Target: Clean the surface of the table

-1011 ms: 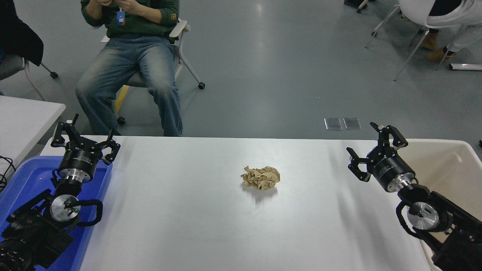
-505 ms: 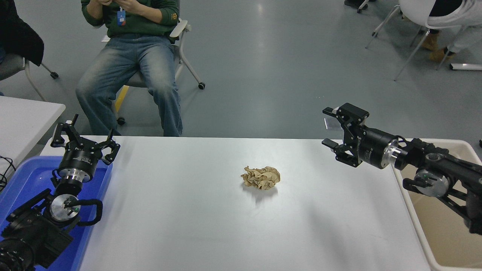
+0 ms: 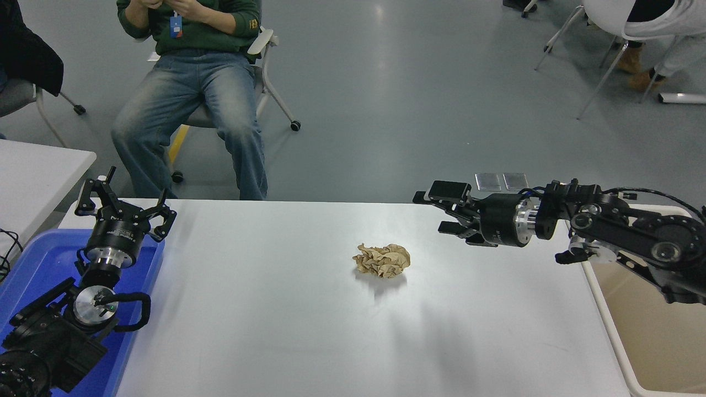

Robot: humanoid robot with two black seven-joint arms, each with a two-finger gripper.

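One crumpled tan paper wad [image 3: 383, 260] sits mid-way across the large matte white table [image 3: 276, 331]; the right claw [image 3: 441, 210], fingers spread, hovers near its right, while the left claw [image 3: 124, 205] rests spread over a blue plastic bin [image 3: 33, 264].

The right tool [image 3: 441, 210] has swung leftward from beside the beige bin [image 3: 656, 336] to above the worktop [image 3: 287, 309], nearer the crumpled brown paper [image 3: 383, 260]. Its arm now reaches in level, with the fingers spread and pointing left.
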